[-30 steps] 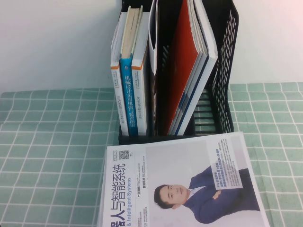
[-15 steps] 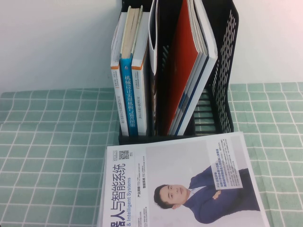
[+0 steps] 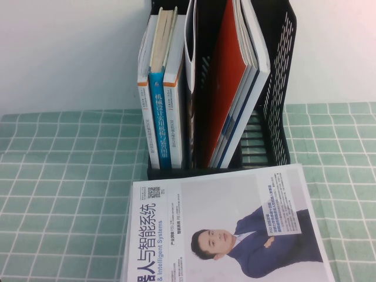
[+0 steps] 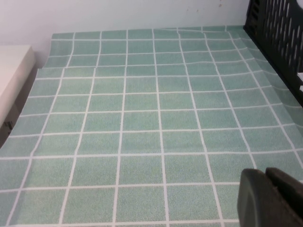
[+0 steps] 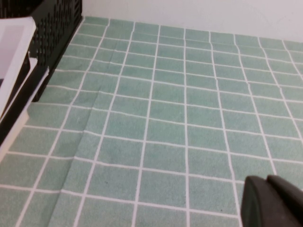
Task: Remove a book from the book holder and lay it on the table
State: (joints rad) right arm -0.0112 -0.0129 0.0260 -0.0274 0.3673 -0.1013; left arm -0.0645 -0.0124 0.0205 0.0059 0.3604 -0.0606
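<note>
Book holder [image 3: 276,88] — apart from left pincer [image 4: 265,174] and right pincer [image 5: 267,179], both closed, empty, over table [image 3: 59,176].

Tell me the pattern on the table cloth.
Pale green cloth with a thin white grid, clearest in the left wrist view.

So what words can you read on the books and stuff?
"智能系统" in big letters: magazine with the suited man, lying flat on the table.
"& Intelligent Systems": same cover, beside the big letters.
Small print and square code on that cover: too small.
White Chinese letters on the blue book in the holder: too blurred.
Left gripper and right gripper: no writing.
</note>
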